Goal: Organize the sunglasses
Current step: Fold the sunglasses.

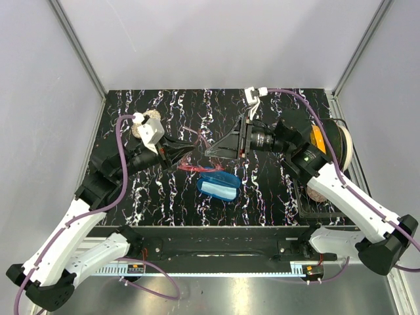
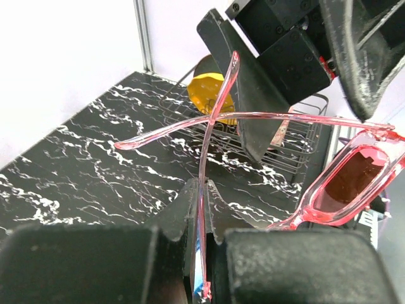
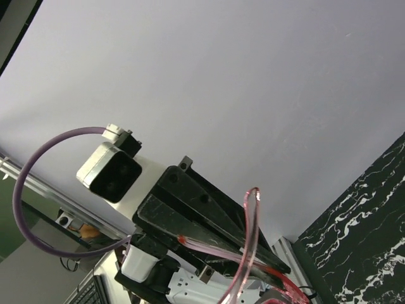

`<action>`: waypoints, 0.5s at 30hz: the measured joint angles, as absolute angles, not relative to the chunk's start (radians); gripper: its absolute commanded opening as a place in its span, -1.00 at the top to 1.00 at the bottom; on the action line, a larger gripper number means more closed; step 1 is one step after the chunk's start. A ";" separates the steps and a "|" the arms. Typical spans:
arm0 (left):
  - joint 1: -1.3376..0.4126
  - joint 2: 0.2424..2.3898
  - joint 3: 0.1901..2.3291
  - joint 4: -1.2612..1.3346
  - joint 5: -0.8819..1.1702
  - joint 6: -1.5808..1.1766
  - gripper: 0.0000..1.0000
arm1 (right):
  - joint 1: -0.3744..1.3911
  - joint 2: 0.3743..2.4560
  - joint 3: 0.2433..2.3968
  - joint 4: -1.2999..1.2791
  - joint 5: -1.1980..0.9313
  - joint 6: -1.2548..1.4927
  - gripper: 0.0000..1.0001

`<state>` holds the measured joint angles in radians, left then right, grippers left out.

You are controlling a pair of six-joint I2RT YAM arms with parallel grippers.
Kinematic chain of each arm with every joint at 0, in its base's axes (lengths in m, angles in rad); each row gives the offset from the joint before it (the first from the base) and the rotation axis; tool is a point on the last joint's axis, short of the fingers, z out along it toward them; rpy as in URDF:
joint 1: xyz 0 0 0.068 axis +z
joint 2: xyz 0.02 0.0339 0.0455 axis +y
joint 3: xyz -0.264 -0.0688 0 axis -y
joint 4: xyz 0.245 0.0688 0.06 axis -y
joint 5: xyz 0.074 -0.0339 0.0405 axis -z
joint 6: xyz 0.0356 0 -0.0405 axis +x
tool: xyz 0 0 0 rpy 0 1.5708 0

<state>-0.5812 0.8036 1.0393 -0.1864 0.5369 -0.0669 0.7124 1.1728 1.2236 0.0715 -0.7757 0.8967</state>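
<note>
The sunglasses [image 1: 197,168], pink and translucent with rosy lenses [image 2: 354,183], hang in the air over the middle of the marbled table. My left gripper [image 2: 202,187] is shut on one temple arm, seen edge-on between its pads. The other temple arm crosses sideways in front of my right gripper [image 1: 213,149]. Its two black fingers [image 2: 253,82] stand well apart around the frame, open. The right wrist view shows the left gripper's fingers [image 3: 209,221] pinching the pink arm [image 3: 252,234]; the right gripper's own fingers do not show there.
A glossy blue case [image 1: 218,186] lies open just below the grippers with a light blue cloth inside. A black wire rack [image 1: 315,200] sits at the right with a yellow object [image 2: 212,95] and dishes in it. A round object [image 1: 154,118] rests far left.
</note>
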 measured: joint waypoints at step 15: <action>-0.586 0.686 0.857 0.088 0.529 0.215 1.00 | 0.689 1.017 1.216 -0.081 -0.409 0.961 -0.46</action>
